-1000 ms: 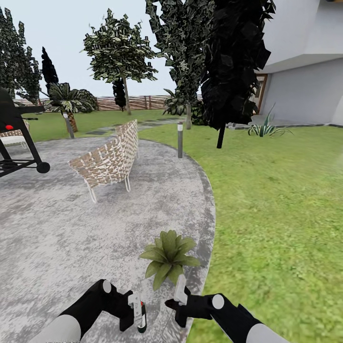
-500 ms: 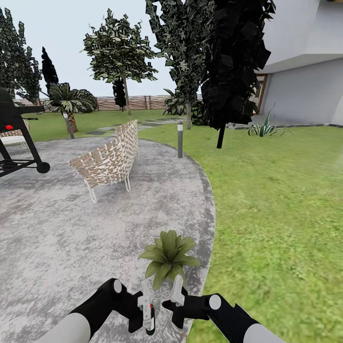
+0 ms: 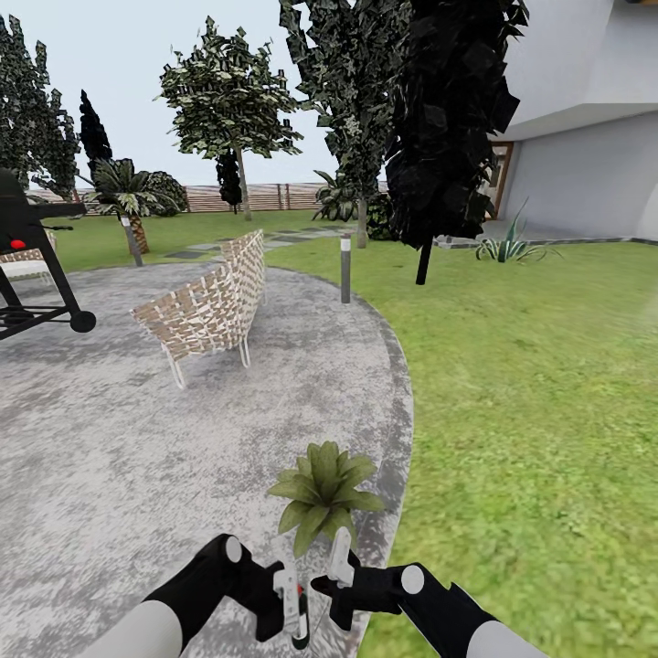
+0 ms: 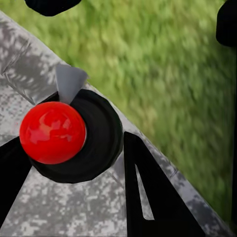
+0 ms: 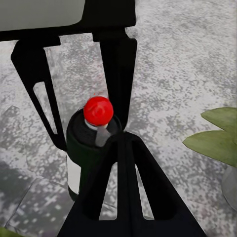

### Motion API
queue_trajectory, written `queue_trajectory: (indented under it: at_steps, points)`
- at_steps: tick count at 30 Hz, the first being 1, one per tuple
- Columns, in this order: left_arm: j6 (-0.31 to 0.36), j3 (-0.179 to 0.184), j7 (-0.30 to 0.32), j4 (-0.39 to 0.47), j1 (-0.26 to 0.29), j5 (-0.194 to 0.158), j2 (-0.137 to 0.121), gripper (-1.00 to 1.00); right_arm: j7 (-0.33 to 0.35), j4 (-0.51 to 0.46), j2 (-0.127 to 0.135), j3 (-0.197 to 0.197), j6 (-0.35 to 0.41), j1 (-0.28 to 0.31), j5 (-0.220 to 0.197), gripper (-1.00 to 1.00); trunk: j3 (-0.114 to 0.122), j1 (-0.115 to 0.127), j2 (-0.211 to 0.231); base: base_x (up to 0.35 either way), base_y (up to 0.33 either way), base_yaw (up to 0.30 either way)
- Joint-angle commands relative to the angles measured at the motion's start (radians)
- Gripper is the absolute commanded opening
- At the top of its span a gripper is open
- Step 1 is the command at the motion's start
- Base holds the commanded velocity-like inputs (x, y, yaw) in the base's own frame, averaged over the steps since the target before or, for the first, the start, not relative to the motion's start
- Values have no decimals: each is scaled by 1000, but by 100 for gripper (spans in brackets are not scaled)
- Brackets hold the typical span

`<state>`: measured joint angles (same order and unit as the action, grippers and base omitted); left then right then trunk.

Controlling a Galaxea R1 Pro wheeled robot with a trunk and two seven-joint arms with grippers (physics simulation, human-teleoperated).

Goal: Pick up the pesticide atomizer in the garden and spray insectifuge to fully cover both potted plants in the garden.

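- The left arm is reaching in from the lower left of the head view, black forearm bent toward the middle.
- The left gripper (image 3: 294,614) is pointing downward, its jaws clamping the pesticide atomizer (image 3: 301,621) from both sides; the red cap is sitting between the black fingers (image 4: 148,197) in the left wrist view.
- The right arm is coming in from the lower right, forearm angled toward the middle.
- The right gripper (image 3: 336,576) is hanging just beside the left one, white part upward; whether its jaws are parted is unclear.
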<state>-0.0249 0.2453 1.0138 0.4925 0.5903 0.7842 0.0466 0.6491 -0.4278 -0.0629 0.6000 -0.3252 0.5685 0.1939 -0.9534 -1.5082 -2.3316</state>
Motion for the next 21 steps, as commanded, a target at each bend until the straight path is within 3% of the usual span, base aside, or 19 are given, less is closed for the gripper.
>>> queue_trajectory:
  at_steps: [1,21]
  points:
    - [-3,0,6,1,0,6,3,-100,-2,0,0,0,-6,1,10,-100,-1,0,0,0,0,0]
    - [-7,-7,9,3,12,-4,26,-100,-3,4,0,-1,-6,1,11,-100,-1,0,0,0,0,0]
